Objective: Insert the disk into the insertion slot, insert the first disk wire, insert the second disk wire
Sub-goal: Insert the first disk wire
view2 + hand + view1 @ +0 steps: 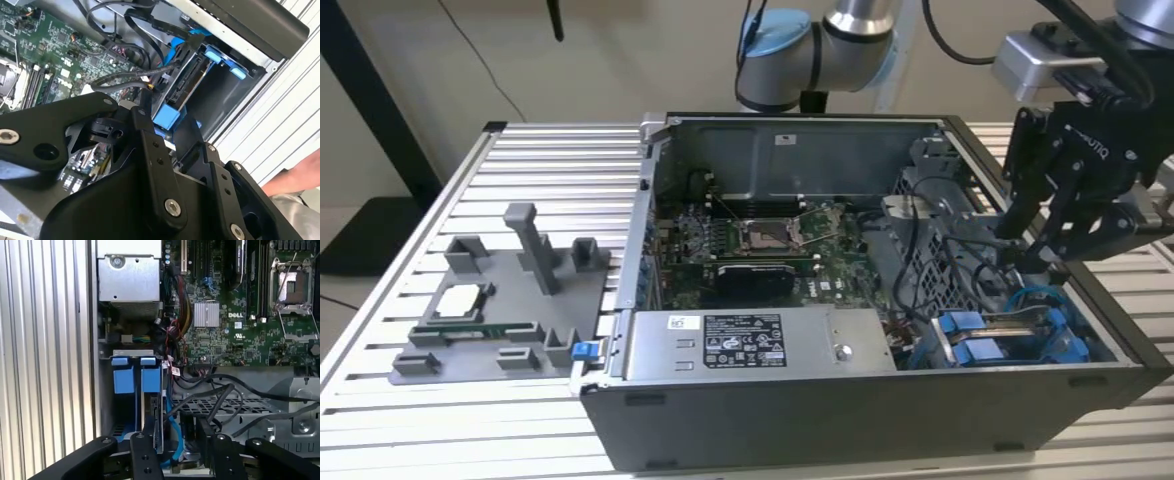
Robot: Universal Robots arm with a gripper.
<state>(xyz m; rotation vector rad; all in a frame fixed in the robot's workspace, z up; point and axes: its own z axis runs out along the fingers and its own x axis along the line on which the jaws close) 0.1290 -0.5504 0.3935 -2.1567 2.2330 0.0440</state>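
The disk stands on edge inside the insertion slot, a grey bay with blue tabs at the case's front corner. In the second wrist view the disk shows its connector edge. A black wire ends in a plug just beside that edge. A blue wire loops next to the disk. My gripper hangs above the bay's near end. Its fingers stand apart in both wrist views, with a blue plastic piece below the gap and nothing clamped.
The open computer case lies on a slatted table. A labelled power-supply box sits beside the bay, the motherboard behind it. Loose black cables cross a perforated cage. A grey fixture stands on the exterior view's left. A hand shows outside the case.
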